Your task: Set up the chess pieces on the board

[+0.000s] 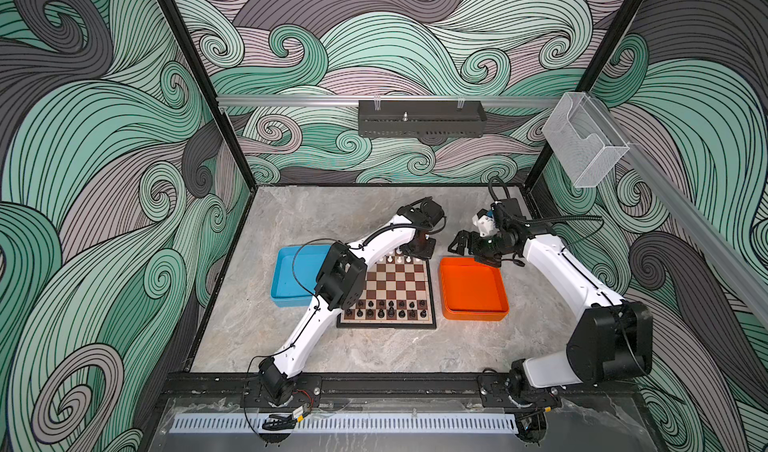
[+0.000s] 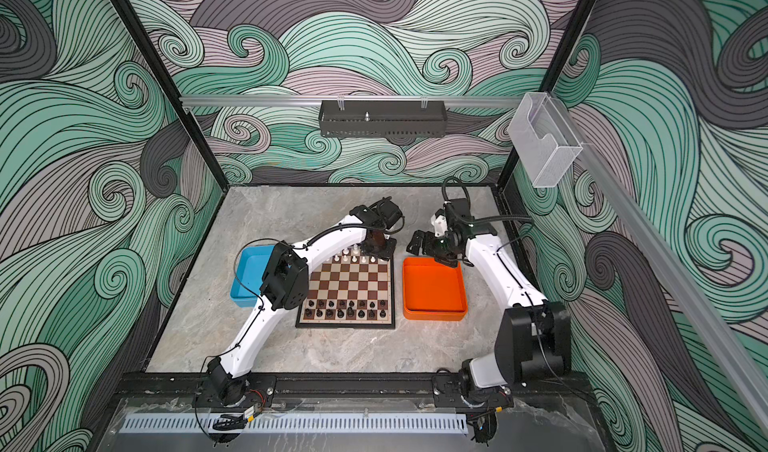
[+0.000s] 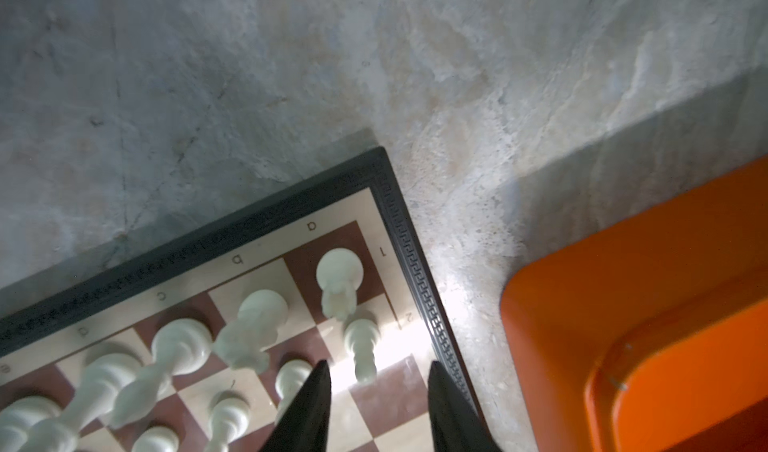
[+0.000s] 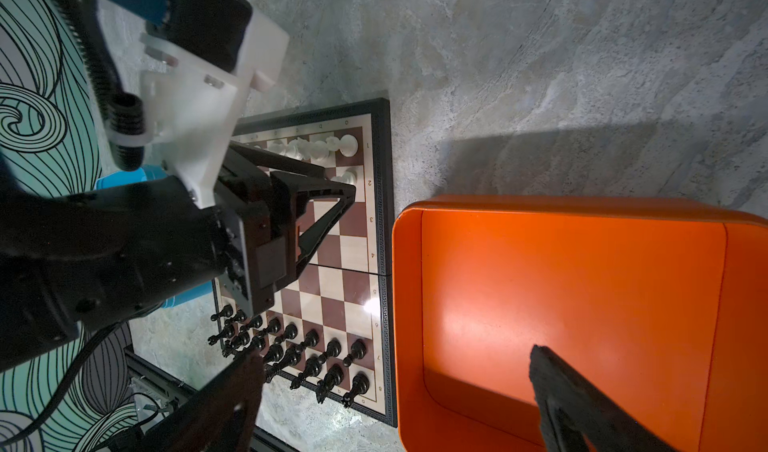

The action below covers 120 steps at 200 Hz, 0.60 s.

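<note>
Looking through the left wrist view, you find the left gripper (image 3: 378, 371) partly open over a corner of the board (image 3: 400, 221), holding nothing. A white pawn (image 3: 360, 348) stands upright just ahead of its fingertips, with a gap to both fingers (image 3: 316, 404). More white chess pieces (image 3: 253, 329) stand beside that pawn along the board edge. The black chess pieces (image 1: 386, 309) stand in two rows at the opposite edge, well apart from this gripper. Your right gripper (image 4: 397, 354) is spread wide and empty, with one finger over the orange tray (image 4: 582, 283). Board and tray rest on the worktop (image 3: 249, 76).
</note>
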Motion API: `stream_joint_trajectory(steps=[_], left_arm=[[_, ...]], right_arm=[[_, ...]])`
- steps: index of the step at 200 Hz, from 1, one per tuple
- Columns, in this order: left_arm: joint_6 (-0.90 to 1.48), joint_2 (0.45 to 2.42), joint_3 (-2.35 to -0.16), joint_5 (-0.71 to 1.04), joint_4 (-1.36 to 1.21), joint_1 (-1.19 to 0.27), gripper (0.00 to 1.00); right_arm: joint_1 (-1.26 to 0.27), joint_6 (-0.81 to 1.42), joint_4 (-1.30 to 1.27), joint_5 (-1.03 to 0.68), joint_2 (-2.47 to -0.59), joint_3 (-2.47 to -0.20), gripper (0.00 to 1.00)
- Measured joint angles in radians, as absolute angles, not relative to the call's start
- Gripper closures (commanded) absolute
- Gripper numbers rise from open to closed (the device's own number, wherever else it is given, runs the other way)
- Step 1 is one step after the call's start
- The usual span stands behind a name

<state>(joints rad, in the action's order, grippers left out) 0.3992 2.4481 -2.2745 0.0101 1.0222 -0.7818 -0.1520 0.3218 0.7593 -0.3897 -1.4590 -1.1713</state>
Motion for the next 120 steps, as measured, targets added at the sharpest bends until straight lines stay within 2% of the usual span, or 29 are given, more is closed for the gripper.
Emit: stream_joint_trajectory(steps=[54, 106, 120], left_arm=[[0.399, 2.360, -2.275, 0.009, 1.036, -0.782, 0.50], [0.395, 2.239, -2.234, -0.028, 1.038, -0.782, 0.36], [0.393, 2.202, -2.216, -0.058, 1.040, -0.782, 0.27]], right_arm=[[-0.152, 0.327, 0.760, -0.389, -1.438, -1.172, 0.01], [-0.152, 0.337, 0.765, -0.389, -1.428, -1.179, 0.01], [-0.152, 0.341, 0.767, -0.388, -1.427, -1.184, 0.01]])
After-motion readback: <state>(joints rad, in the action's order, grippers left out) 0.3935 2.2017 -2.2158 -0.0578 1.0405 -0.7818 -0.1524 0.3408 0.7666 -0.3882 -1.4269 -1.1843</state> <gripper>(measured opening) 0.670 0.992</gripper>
